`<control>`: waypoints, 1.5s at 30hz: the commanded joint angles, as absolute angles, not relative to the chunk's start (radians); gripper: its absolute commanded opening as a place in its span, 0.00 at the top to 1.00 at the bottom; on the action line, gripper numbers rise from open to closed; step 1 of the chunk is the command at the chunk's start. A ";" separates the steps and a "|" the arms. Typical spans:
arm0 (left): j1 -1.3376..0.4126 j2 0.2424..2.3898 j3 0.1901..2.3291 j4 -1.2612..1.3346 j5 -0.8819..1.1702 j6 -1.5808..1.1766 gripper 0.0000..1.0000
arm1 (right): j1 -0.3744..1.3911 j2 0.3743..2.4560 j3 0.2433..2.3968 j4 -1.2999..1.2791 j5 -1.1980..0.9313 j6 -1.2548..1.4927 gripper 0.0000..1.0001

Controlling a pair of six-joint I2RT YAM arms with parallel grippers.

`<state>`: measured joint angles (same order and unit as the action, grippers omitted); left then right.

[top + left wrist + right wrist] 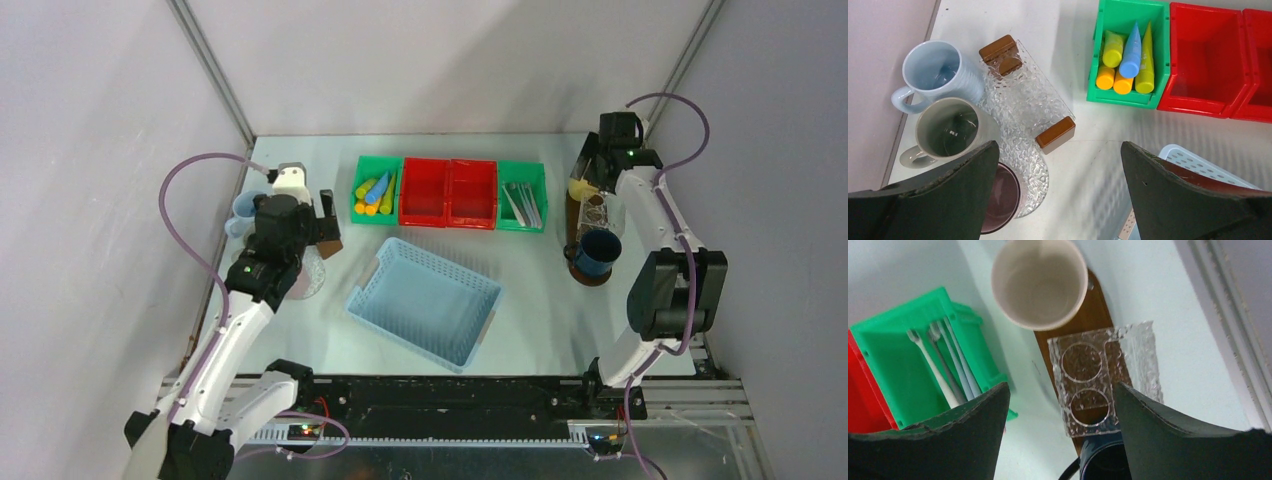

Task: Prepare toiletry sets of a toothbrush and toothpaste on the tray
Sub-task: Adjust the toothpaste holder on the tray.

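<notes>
The dark brown tray (575,268) lies at the table's right edge. On it stand a cream mug (1039,282), a clear two-hole holder (1088,380) and a dark blue mug (597,250), all empty. My right gripper (1062,390) hangs open and empty above them. Pale blue (938,70), grey (948,130) and pink (1000,192) mugs stand at the far left. My left gripper (1059,150) is open and empty just right of them. Tubes (1130,55) lie in one green bin, toothbrushes (943,365) in another.
A clear textured glass dish with brown ends (1023,97) lies beside the left mugs. Two red bins (448,192) sit between the green bins at the back. A light blue perforated basket (425,300) sits mid-table.
</notes>
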<state>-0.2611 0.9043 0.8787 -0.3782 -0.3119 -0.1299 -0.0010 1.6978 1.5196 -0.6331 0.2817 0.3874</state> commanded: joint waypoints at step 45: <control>-0.287 0.857 0.868 -0.355 -0.369 -0.091 0.02 | 0.009 1.736 1.384 -0.686 0.129 0.241 0.93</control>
<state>-0.2813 0.8825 0.8787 -0.3836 -0.3630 -0.1040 0.0090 1.7744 1.3857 -0.6434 0.1551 0.2604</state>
